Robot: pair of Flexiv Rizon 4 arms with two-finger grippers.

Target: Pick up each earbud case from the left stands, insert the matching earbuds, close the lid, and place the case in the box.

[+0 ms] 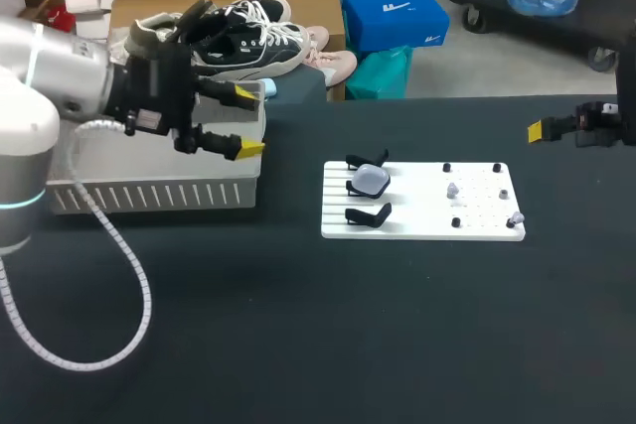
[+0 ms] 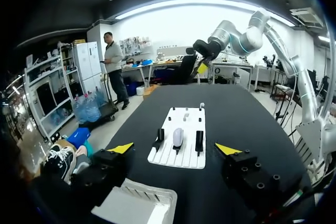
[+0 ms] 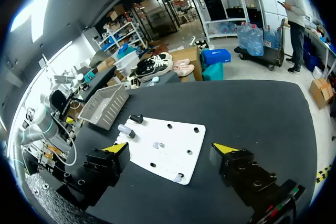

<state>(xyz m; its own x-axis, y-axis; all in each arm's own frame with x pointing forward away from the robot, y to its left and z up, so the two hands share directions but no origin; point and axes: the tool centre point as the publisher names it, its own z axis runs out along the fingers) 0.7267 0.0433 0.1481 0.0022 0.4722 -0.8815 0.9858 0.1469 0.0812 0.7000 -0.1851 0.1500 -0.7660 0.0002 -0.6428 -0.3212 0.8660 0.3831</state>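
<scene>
Left gripper [image 1: 248, 123] hangs over the box [image 1: 149, 188] at the left end of the table [image 1: 298, 345], fingers wide apart, nothing between them. Right gripper [image 3: 171, 148] sits out at the far right, well clear of the board [image 1: 477, 230], jaws spread too and carrying nothing. So neither arm has anything in hand just now.

On to the score. One case [image 1: 371, 180] sits at the middle stand on the board's left side, pale and rounded, with neither arm touching it. The two black stands [image 1: 370, 213] either side of it are bare. Out among the pegs [image 1: 446, 167] on the board's right half lie two small pale earbuds [image 1: 453, 189], one near the middle, the other at the near right corner. They're out in the open, not in the case, so for this case every step is ahead: lift, load, lid, box.

And the box? The left arm covers much of it from above, and the left wrist view catches only a corner, so I can't tell whether any case already lies in there. Two empty stands and an open gripper over the box would fit with cases already dropped off, but that's my read. By my count, one case is clearly left, its earbuds waiting, and the next job is a grab at that middle stand.
</scene>
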